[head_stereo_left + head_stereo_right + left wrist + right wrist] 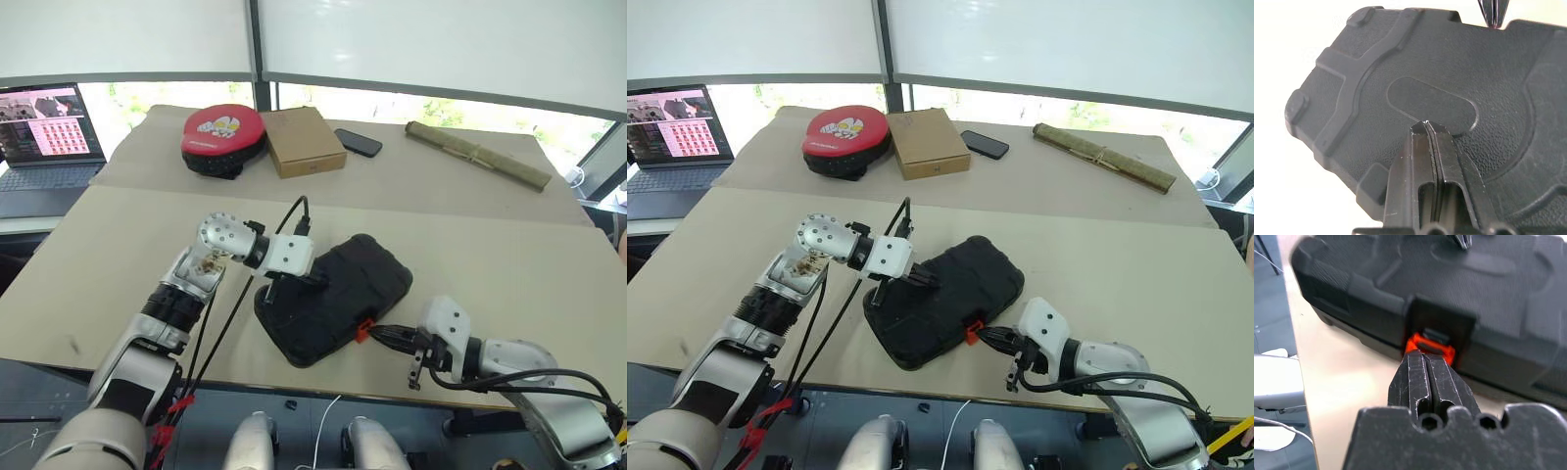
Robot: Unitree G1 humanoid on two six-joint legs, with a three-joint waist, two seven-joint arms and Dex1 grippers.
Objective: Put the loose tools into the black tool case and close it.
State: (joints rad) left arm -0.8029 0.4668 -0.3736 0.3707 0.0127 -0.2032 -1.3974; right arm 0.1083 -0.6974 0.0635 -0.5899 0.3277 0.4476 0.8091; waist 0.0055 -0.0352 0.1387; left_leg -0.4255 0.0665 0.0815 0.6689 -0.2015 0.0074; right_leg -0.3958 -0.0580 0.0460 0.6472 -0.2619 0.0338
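The black tool case [338,294] lies closed on the tan table near its front edge, lid down. Its small orange latch [361,331] faces the front right. My left gripper [315,278] is shut, its tips resting on the lid by an oval recess [1432,105]. Coming from the right, my right gripper [377,334] is shut too, with its tips pressed against the orange latch [1429,346]. The loose tools are out of view.
At the table's far side stand a round red-and-black pad [223,137], a brown cardboard box [302,140], a black phone [358,142] and a long olive rolled bundle [478,155]. A laptop [44,147] sits at the far left.
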